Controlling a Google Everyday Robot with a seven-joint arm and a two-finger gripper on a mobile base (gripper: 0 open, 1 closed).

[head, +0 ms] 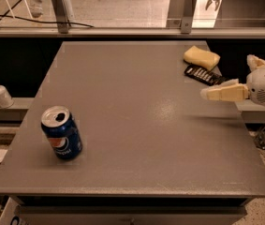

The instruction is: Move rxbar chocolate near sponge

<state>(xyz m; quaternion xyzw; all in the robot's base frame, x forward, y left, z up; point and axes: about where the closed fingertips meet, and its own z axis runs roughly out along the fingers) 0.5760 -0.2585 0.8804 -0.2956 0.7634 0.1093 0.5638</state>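
Observation:
The rxbar chocolate (203, 74), a flat black bar with white lettering, lies at the table's far right edge. It sits just in front of the pale yellow sponge (201, 57), almost touching it. My gripper (226, 84) reaches in from the right, just in front of the bar and a little above the table. Its cream fingers (223, 92) are spread apart and hold nothing. One finger points left over the table edge.
A blue Pepsi can (61, 133) stands upright near the table's front left. The grey table (136, 125) ends close to my gripper on the right. A white pump bottle (0, 93) stands on a ledge to the left. A railing runs behind the table.

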